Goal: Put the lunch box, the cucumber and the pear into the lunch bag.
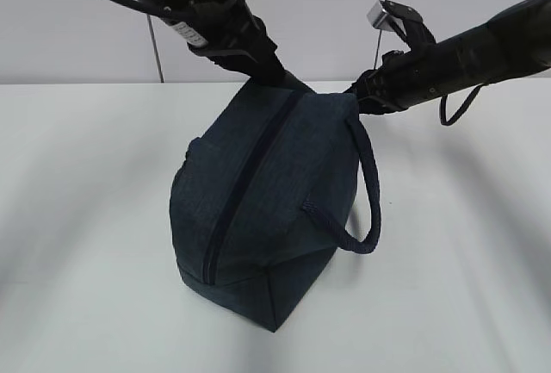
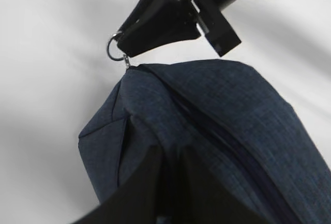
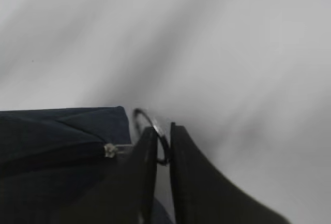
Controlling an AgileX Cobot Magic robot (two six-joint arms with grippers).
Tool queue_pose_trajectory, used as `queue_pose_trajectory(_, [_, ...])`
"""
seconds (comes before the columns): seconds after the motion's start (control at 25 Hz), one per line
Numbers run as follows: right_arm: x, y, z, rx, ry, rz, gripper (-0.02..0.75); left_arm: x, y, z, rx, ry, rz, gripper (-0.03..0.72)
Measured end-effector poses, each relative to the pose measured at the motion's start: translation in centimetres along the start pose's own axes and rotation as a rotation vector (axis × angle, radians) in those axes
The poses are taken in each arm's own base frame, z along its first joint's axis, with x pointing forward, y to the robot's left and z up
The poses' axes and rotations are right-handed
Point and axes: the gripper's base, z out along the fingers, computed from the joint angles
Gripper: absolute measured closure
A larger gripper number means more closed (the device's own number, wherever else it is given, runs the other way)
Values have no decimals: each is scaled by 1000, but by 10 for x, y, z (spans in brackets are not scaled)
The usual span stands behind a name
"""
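While lunch bag (image 1: 267, 209) stands, zipper running front-to-back | right hand (image 3: 158, 141) pinches ring pull (image 3: 145, 120)

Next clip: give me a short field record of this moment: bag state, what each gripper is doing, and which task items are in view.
bag: lunch bag stands on the white table, zipper closed along its top
right gripper: right gripper, jaws around the zipper's ring pull, a narrow gap between them
left gripper: left gripper, jaws pinching the bag's fabric at the end near the ring pull
handle: strap handle hangs at the bag's side
other task items: none in view
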Motion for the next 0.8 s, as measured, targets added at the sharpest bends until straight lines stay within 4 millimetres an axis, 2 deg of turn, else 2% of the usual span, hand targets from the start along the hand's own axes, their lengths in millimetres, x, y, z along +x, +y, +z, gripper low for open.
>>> queue_pose_trajectory(0.08, [-2, -2, -2, 27, -4, -15, 626, 2, 2, 3, -7, 16, -15, 664])
queue_pose_trajectory(0.16, [-5, -4, -8, 62, -12, -32, 516, 3, 5, 7, -14, 26, -24, 659])
queue_pose_trajectory(0.28, [-14, 1, -17, 75, -33, -56, 401, 2, 9, 10, -35, 7, -30, 606])
queue_pose_trajectory(0.56, [-35, 19, -52, 150, -13, -229, 367, 6, 30, -1, -79, -18, -104, 370])
queue_pose_trajectory(0.8, [-39, 25, -82, 297, 120, -269, 366, 9, 47, -37, -139, -77, -179, 335])
